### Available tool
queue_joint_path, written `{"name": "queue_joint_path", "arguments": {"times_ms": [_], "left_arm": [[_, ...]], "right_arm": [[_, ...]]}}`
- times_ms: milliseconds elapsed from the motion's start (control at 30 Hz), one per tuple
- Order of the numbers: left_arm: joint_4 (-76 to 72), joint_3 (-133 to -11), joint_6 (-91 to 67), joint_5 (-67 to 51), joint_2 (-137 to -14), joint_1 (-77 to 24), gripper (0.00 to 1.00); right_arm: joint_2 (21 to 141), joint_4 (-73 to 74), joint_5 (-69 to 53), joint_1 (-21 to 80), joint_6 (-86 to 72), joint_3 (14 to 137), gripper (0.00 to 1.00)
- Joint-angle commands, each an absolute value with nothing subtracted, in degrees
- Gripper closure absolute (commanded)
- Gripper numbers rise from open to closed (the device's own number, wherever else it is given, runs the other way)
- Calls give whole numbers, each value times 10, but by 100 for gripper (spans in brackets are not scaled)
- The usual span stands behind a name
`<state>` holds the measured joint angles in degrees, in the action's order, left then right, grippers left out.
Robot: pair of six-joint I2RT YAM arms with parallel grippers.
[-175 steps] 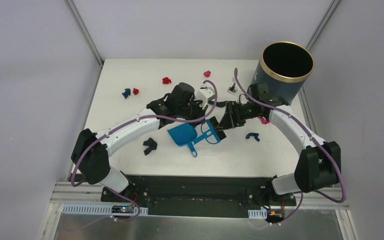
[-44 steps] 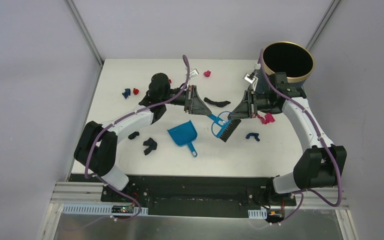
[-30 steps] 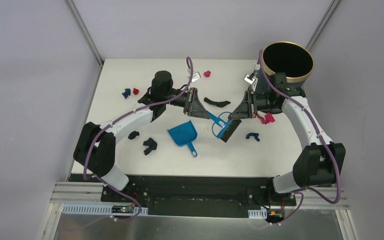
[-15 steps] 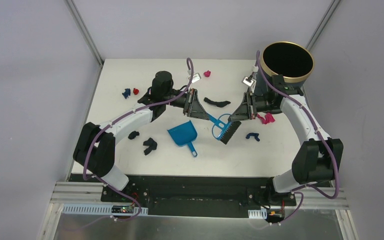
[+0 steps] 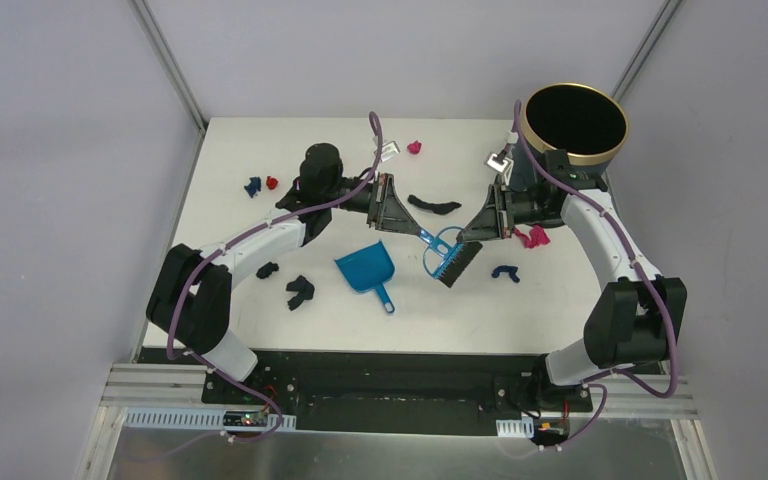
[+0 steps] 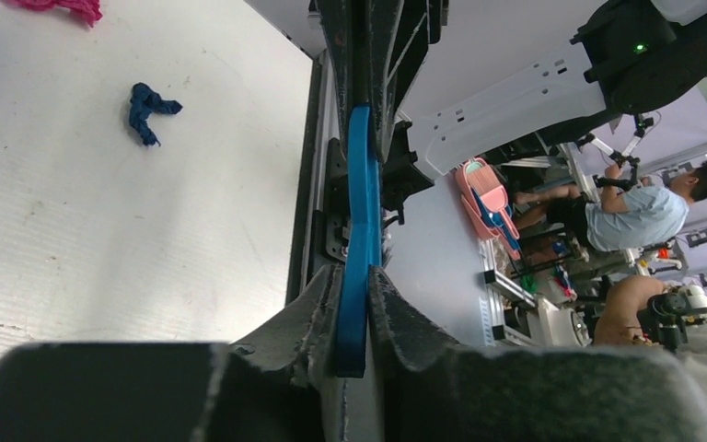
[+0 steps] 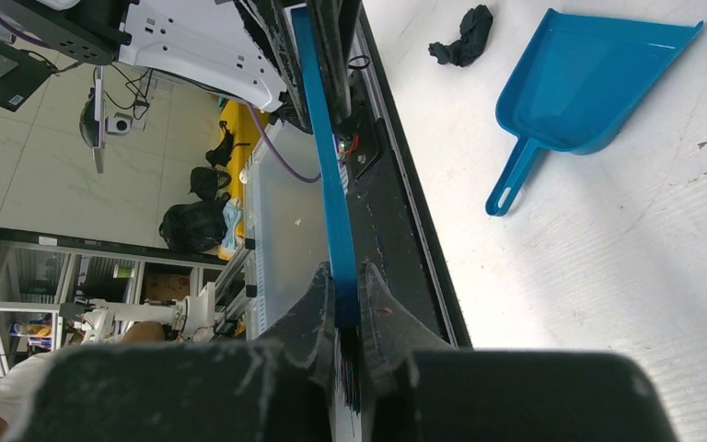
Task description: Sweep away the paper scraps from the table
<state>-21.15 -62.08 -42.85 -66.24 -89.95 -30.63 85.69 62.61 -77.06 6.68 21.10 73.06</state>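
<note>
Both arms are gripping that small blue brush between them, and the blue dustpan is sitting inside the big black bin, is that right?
Not quite. The dustpan lies flat on the table, held by nothing, as the top view shows. The rest stands: the left gripper and the right gripper both clamp the brush between them.

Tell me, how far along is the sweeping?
Nothing looks swept yet: the dustpan lies empty and paper scraps dot the table. In hand: left tool and right tool both pinch the brush. Left: sweeping every scrap.
</note>
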Motion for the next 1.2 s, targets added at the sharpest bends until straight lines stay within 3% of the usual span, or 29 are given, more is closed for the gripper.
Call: {"name": "queue_joint_path", "arguments": {"times_ms": [0,100,200,267,333,433,567,667,833,1033,1167], "left_arm": [[-283,-623,-445,-674,-896,-302,88],[-290,-619,-447,-672,-894,-301,99],[-288,-619,-446,-669,-895,-302,100],[-241,-626,-420,-660,-887,-300,100],[-99,-654,-305,-625,-873,-300,100],[121,-712,-146,-507,-854,-301,100],[266,-751,-69,-291,-846,-300,100],[327,-754,-85,-114,-828,-300,100],[365,-704,-101,64,-758,-294,100],[355,-580,-129,121,-611,-229,100],[310,-492,-138,190,-520,-220,100]], "right_arm": [[851,613,-768,65,219,735,100],[853,609,-766,65,216,733,100],[854,608,-766,64,216,732,100],[855,607,-760,59,209,745,79],[854,609,-741,47,200,765,63],[839,572,-650,39,144,778,48],[767,464,-526,69,77,714,25],[753,461,-419,150,104,698,24],[840,487,-313,274,120,732,38],[935,457,-228,403,103,778,38],[999,448,-208,445,54,809,30]]}}
